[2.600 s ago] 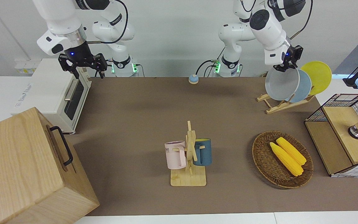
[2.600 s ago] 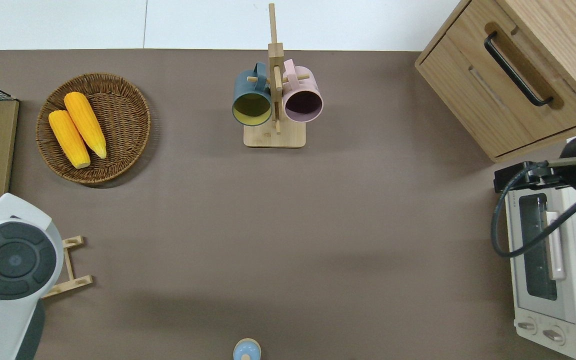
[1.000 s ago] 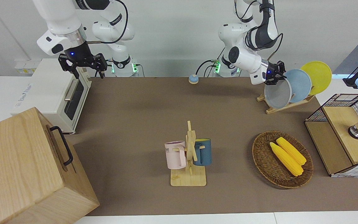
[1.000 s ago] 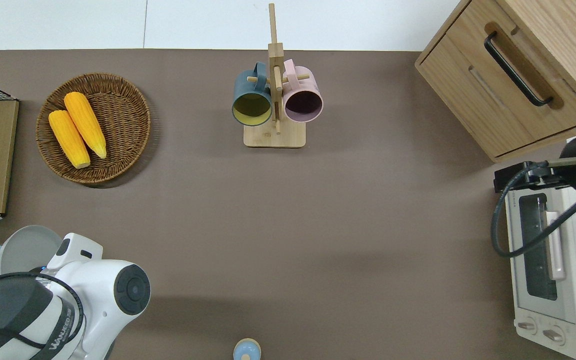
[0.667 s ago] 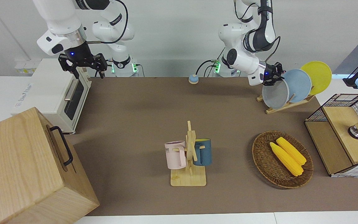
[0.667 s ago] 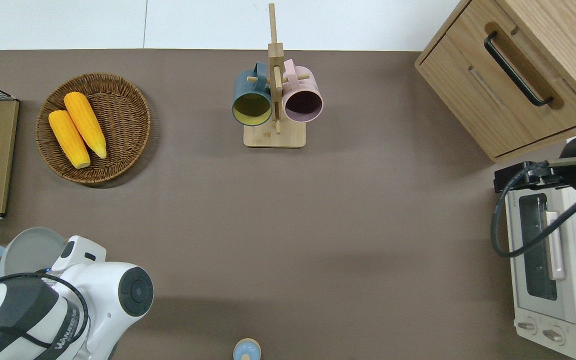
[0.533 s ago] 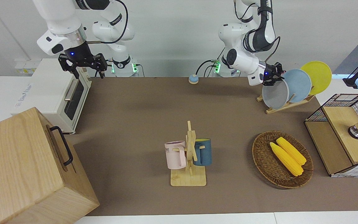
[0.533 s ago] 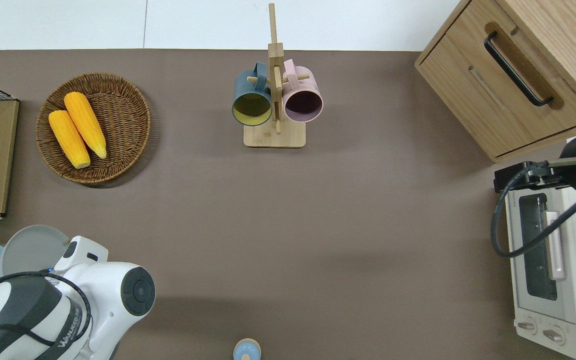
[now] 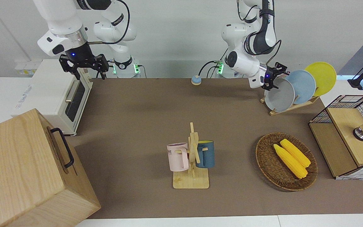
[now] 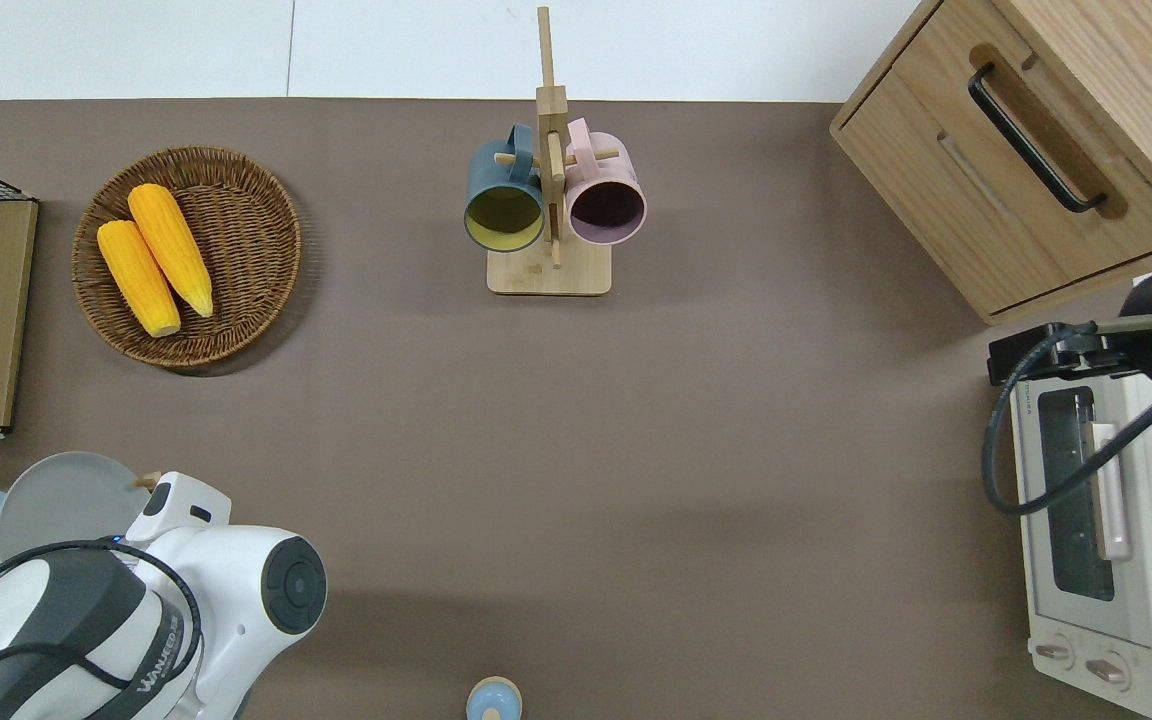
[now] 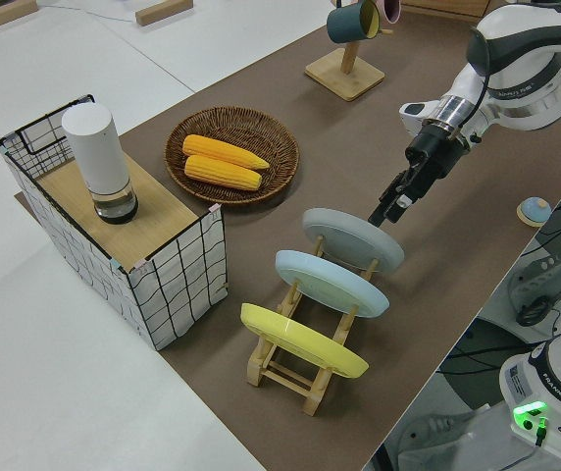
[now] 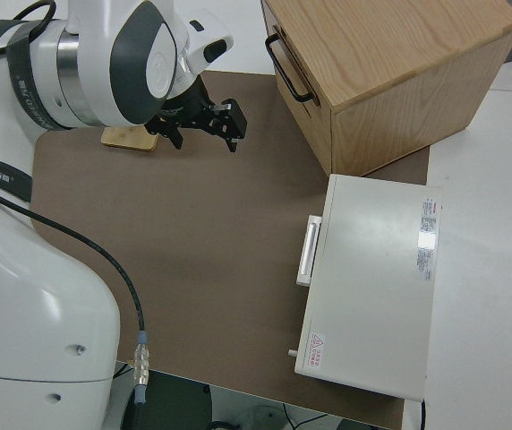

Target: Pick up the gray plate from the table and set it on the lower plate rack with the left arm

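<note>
Three plates stand in one rack (image 11: 305,368): a gray plate (image 11: 351,238), a blue plate (image 11: 331,283) and a yellow plate (image 11: 302,340). Two corn cobs (image 9: 291,156) lie in one wicker basket (image 9: 268,164). Two mugs hang on one mug tree (image 9: 193,148): a pink mug (image 9: 177,157) and a dark blue mug (image 9: 206,154). There is one toaster oven (image 9: 55,96), one wooden cabinet (image 9: 27,170), one wire crate (image 11: 158,260) with one white cylinder (image 11: 96,157) on it, and one small blue knob (image 9: 196,79). Two arms work at one table (image 9: 137,107).

Plain white wall (image 9: 175,31), white floor (image 11: 84,392), even light.
</note>
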You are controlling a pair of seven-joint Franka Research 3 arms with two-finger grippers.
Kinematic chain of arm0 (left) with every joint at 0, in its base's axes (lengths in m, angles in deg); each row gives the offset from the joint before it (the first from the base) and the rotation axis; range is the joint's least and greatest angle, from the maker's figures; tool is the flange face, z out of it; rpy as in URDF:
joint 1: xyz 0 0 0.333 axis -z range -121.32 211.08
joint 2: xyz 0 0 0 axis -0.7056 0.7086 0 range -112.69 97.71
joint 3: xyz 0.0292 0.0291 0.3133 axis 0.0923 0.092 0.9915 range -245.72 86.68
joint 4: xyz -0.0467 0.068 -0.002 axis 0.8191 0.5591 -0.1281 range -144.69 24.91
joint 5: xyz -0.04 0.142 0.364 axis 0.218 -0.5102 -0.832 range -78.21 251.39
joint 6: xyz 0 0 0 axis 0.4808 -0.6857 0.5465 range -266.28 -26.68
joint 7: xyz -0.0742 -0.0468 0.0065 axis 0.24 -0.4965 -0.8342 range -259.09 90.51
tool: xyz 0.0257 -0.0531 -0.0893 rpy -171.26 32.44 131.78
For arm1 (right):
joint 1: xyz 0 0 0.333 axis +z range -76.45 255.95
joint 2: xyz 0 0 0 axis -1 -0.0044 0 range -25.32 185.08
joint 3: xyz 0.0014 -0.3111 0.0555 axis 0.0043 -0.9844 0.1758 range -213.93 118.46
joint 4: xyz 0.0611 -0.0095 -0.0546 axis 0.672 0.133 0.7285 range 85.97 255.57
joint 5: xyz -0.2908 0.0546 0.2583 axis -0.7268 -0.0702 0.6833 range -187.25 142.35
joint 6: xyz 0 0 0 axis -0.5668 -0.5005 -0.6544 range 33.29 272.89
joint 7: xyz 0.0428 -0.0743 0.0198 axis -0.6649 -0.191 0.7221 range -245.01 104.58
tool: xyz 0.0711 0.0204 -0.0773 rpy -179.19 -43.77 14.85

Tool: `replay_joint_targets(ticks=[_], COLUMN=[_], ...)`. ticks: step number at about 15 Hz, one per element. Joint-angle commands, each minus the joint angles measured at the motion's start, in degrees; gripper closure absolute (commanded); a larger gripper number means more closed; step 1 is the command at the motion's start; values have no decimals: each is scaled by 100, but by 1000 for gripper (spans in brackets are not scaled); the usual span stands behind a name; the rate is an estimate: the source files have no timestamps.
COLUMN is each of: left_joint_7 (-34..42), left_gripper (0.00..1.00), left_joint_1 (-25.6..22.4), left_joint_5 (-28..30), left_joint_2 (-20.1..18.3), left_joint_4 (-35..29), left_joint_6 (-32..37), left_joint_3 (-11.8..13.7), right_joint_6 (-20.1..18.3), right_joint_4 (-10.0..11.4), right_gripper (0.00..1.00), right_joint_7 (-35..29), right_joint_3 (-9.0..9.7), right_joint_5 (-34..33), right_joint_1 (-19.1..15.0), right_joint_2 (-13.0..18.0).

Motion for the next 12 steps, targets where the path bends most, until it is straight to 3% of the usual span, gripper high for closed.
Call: replay_joint_targets(ticks=[1,9,12], left_joint_7=[-60,872,1713], left_gripper=[0,0,0], left_joint_1=[152,169,169], left_joint_5=[198,2535,3283], left_joint_2=[219,1037,1196], left_joint_4=[434,2824,3669], left_joint_6=[77,630,1113], left_joint_3=[-21,-171,-197], right_joint_6=[-14,-5,-5], right_joint_4=[-37,-37,-37], right_gripper=[17,17,17], right_joint_7=[-22,-22,-22], right_joint_3=[-34,-34,-34], right_joint_5=[15,15,15], right_joint_1=[42,42,42], right_joint_2=[-2,-2,-2])
